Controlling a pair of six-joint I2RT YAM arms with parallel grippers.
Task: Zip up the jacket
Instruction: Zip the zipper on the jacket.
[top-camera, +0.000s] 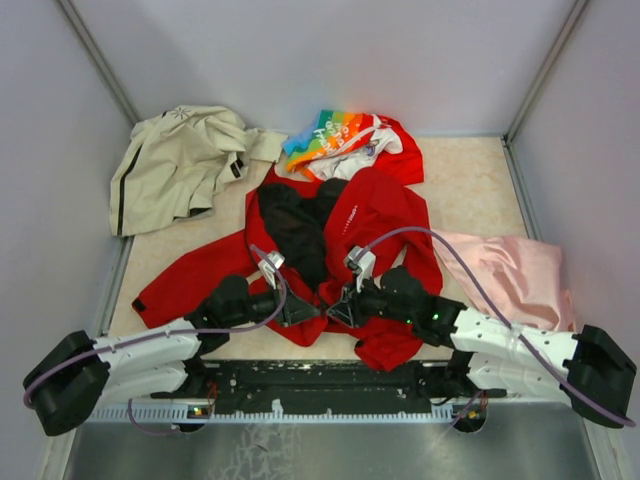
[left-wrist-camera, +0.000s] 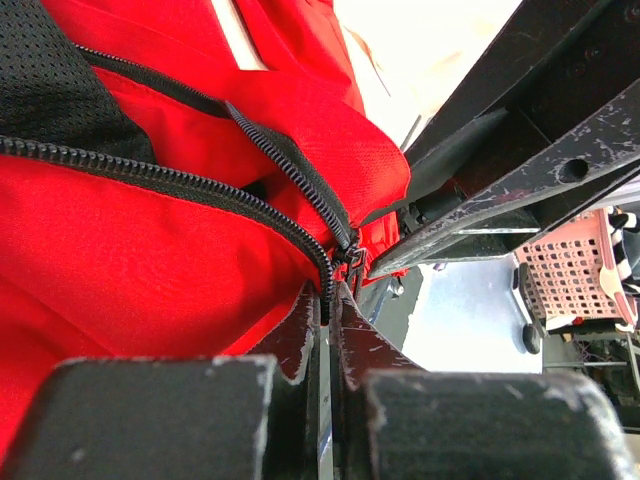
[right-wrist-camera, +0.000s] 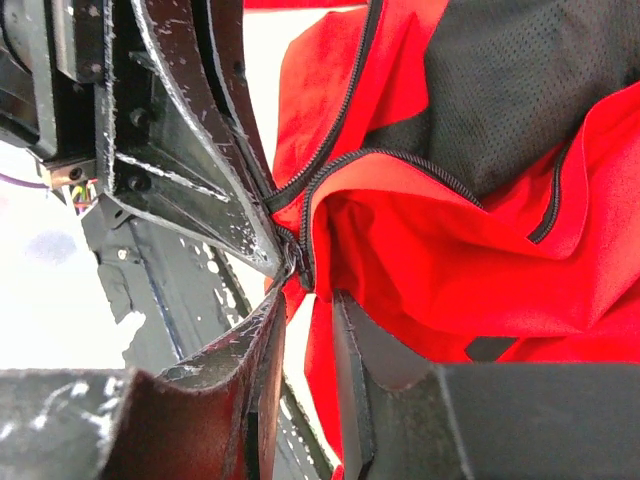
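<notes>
Red jacket (top-camera: 385, 215) hem clamped by left fingers (left-wrist-camera: 290, 345); right fingers (right-wrist-camera: 250, 350) (fabric between them), grip unclear.

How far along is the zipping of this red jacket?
Done: nothing zipped; the jacket lies open, black lining showing. In hand: left gripper pinches the zipper at its bottom end, right gripper is part open beside it, both rows of teeth meeting there. Left: the whole pull upward.

Left tool (top-camera: 306, 313), right tool (top-camera: 336, 311) at jacket (top-camera: 385, 212) hem
</notes>
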